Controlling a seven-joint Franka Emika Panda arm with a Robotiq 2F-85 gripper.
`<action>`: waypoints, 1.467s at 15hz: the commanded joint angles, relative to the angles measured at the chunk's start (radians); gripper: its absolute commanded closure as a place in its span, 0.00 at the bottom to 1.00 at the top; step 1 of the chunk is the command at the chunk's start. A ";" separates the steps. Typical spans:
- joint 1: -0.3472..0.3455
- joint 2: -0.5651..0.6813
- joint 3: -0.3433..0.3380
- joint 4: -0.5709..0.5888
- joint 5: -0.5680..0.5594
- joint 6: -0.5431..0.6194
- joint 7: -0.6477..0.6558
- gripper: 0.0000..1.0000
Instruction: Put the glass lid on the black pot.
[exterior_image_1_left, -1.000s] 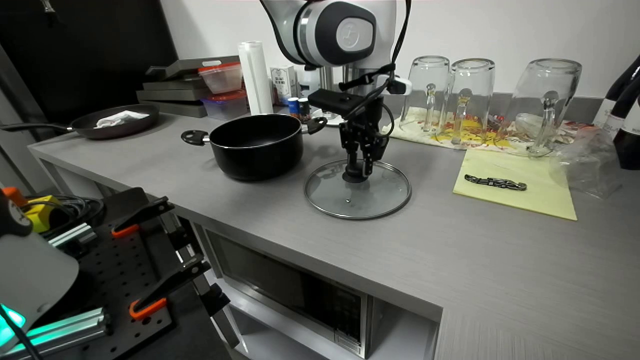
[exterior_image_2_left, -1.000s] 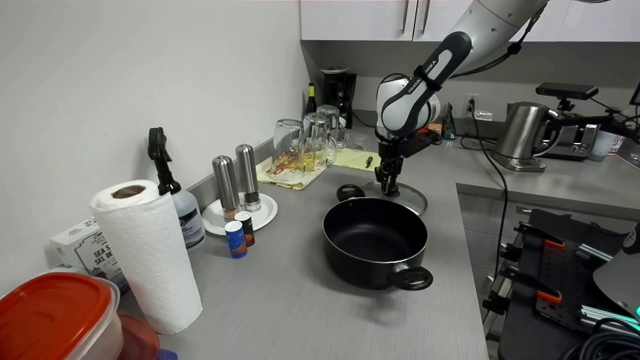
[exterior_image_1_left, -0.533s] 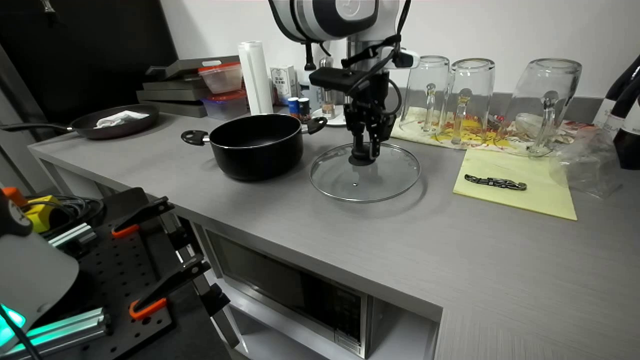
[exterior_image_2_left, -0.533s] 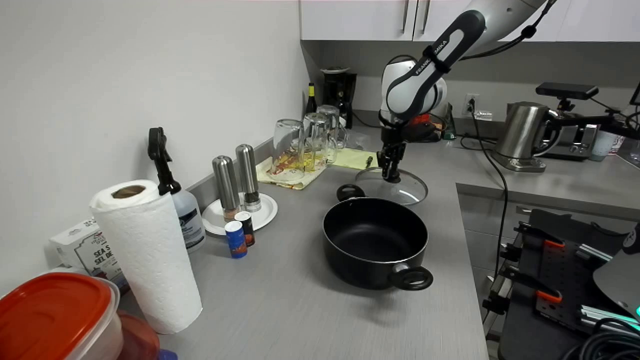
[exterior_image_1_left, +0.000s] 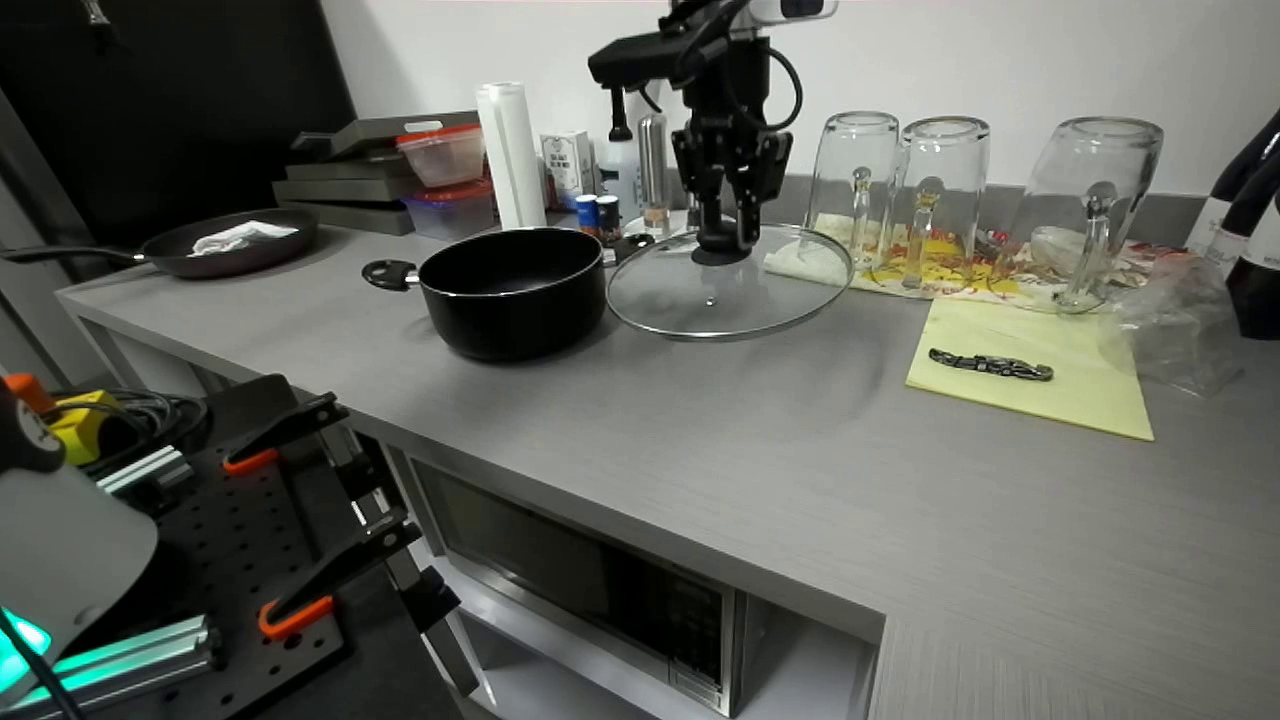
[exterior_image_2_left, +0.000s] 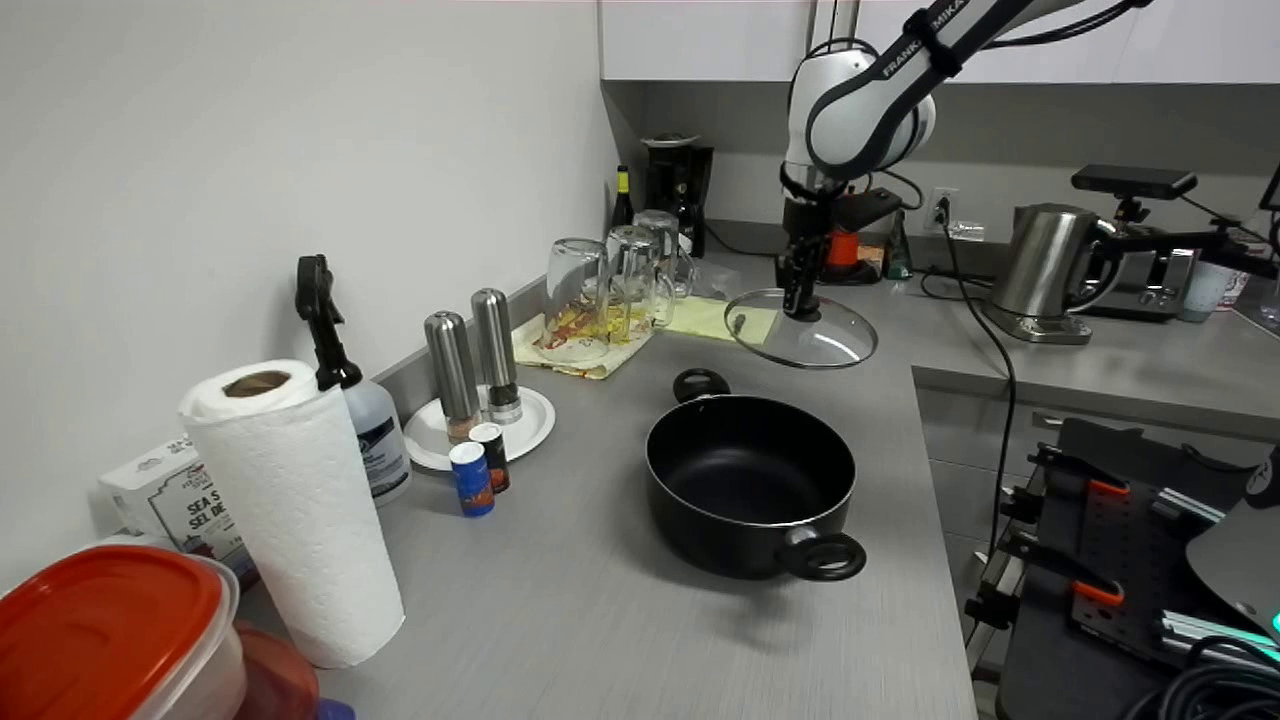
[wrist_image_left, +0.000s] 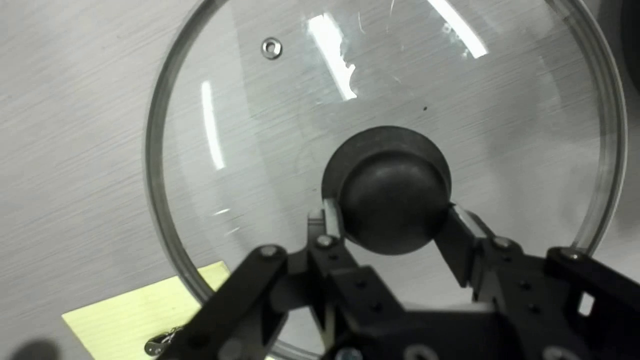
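My gripper (exterior_image_1_left: 728, 230) is shut on the black knob (wrist_image_left: 395, 195) of the glass lid (exterior_image_1_left: 770, 300), one finger on each side of it. The lid hangs in the air, roughly level, above the counter; it also shows in an exterior view (exterior_image_2_left: 840, 338) and fills much of the wrist view (wrist_image_left: 285, 150). The black pot (exterior_image_1_left: 515, 315) stands uncovered and upright on the counter, its dark interior visible in an exterior view (exterior_image_2_left: 725, 545). The lid is beside the pot, not over it. In the wrist view a dark edge (wrist_image_left: 632, 45) shows at the upper right.
Upside-down glass mugs (exterior_image_1_left: 850, 190) stand on a cloth by the wall. A yellow paper (exterior_image_1_left: 1050, 400) with a small dark tool lies near them. Steel grinders (exterior_image_2_left: 455, 370), shakers (exterior_image_2_left: 472, 480) and a paper towel roll (exterior_image_2_left: 300, 530) line the wall. A frying pan (exterior_image_1_left: 230, 245) is farther along.
The gripper has raised the lid by its knob off the counter, and the lid now hangs clearly higher. In an exterior view it no longer appears behind the pot's rim. The pot has not moved.
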 joint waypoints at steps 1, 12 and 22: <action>0.022 -0.148 0.012 -0.093 -0.045 -0.032 -0.021 0.76; 0.115 -0.244 0.122 -0.150 -0.064 -0.083 -0.056 0.76; 0.192 -0.220 0.199 -0.154 -0.078 -0.091 -0.053 0.76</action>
